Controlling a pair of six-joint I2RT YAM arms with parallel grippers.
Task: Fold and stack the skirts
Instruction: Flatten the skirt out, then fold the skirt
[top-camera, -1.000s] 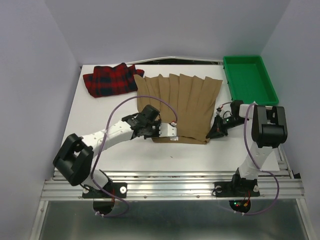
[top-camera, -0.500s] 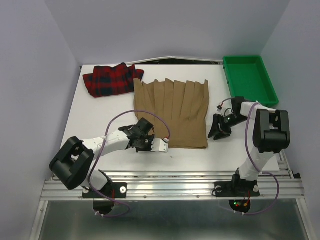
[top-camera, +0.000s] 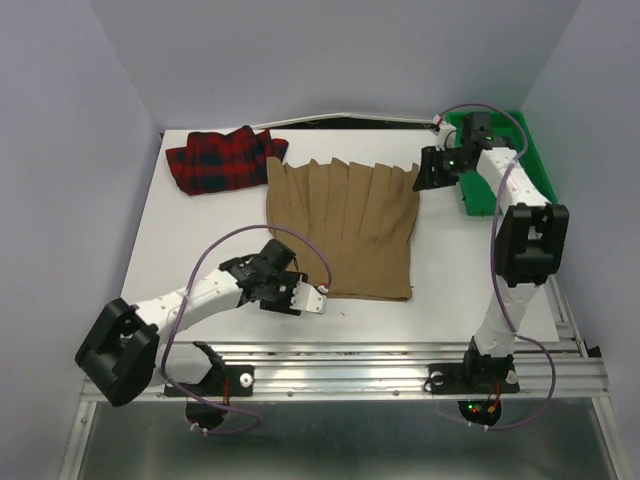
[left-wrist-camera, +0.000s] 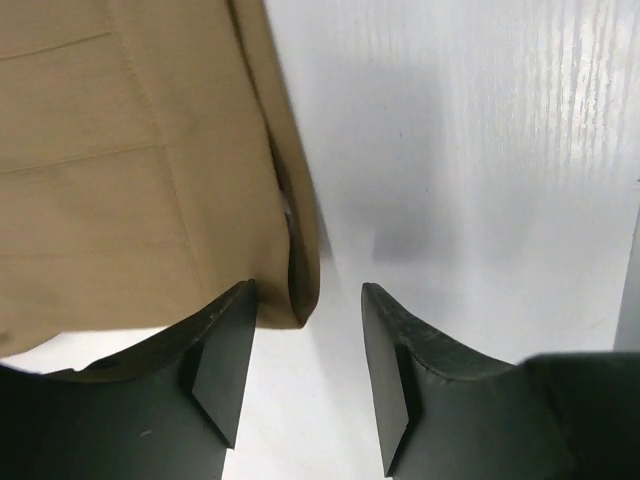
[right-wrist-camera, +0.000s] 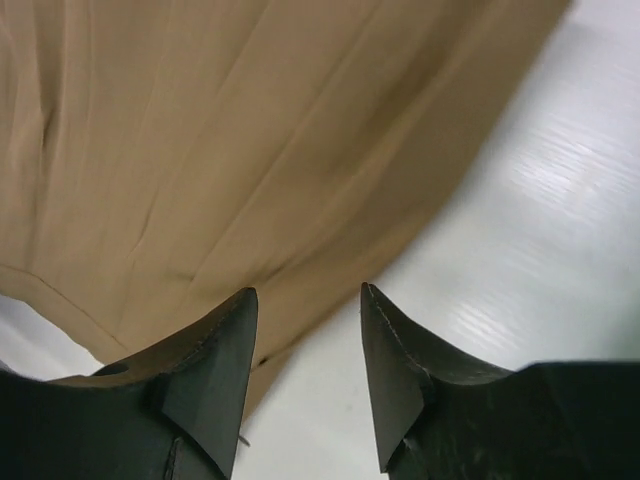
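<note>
The tan skirt (top-camera: 345, 225) lies flat and pleated in the middle of the table. The red plaid skirt (top-camera: 225, 160) lies bunched at the far left. My left gripper (top-camera: 315, 299) is open at the tan skirt's near left corner. In the left wrist view, that corner (left-wrist-camera: 150, 150) ends just beside the left finger, and reaches in between the jaws of the gripper (left-wrist-camera: 305, 300). My right gripper (top-camera: 425, 176) is open over the skirt's far right corner. Its wrist view shows the cloth edge (right-wrist-camera: 200, 130) running under the open gripper (right-wrist-camera: 305, 300), with nothing held.
A green tray (top-camera: 538, 170) stands at the far right, with the right arm stretched across its left side. Grey walls close in the table at the left, right and back. The metal rail with both arm bases runs along the near edge.
The left gripper has opened, let go of the tan skirt's near corner and drawn back slightly. The right gripper swung from the skirt's near right side to its far right corner. The skirt now lies narrower.
</note>
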